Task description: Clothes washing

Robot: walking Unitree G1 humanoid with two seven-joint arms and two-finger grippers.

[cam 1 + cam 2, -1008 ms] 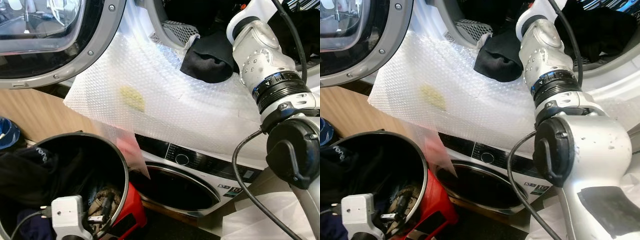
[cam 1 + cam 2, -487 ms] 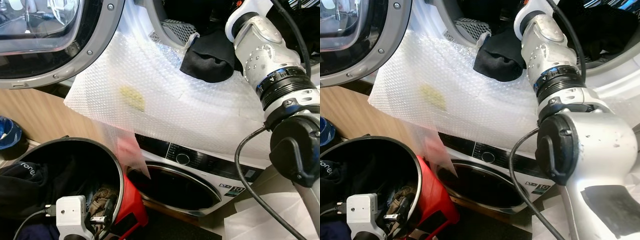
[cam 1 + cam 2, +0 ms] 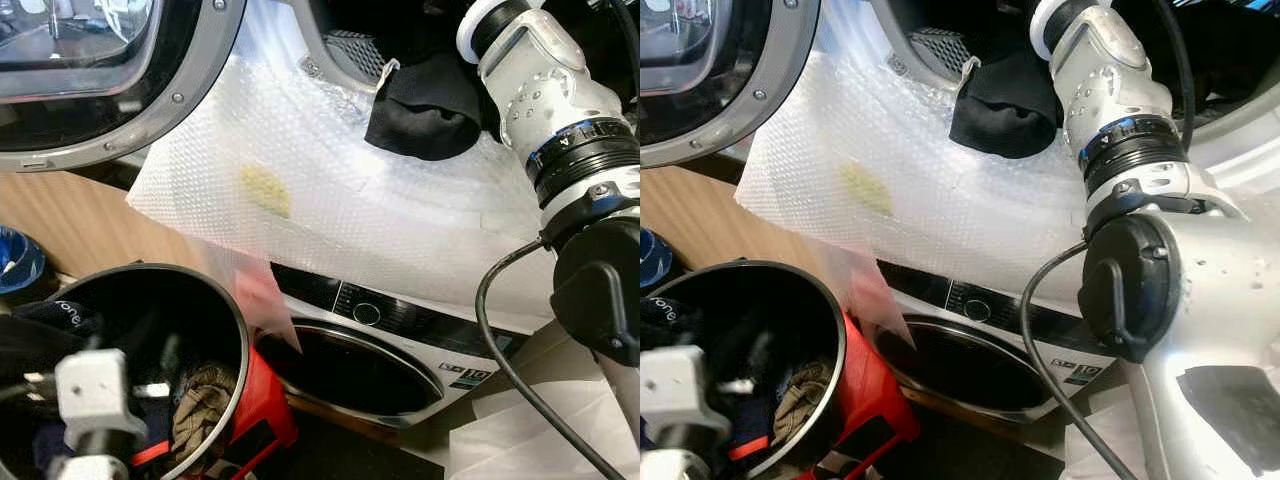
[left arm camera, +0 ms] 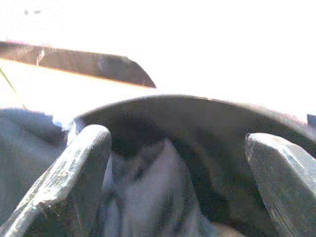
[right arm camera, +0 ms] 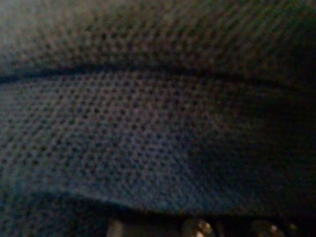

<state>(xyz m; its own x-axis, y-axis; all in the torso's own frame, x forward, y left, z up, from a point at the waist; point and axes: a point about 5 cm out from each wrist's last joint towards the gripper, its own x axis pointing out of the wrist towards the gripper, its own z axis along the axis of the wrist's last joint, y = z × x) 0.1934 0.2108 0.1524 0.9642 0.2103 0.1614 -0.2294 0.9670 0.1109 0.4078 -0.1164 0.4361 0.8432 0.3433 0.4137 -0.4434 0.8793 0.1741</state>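
right arm [image 3: 545, 85] pushed deeper into drum, left wrist [image 3: 90, 400] shifted

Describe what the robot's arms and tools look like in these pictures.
The right arm is silver-white metal with screw holes, a black ribbed collar with a thin blue ring, a round black joint cap and a black cable looping beside it. The left tool has two long, scuffed black fingers.

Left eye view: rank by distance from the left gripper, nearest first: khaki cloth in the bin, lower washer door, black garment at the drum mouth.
From the left gripper, down in the bin:
1. Khaki cloth, inside the bin beside the wrist.
2. Lower washer door, to the right past the bin's rim.
3. Black garment, up at the drum mouth, by the right arm.
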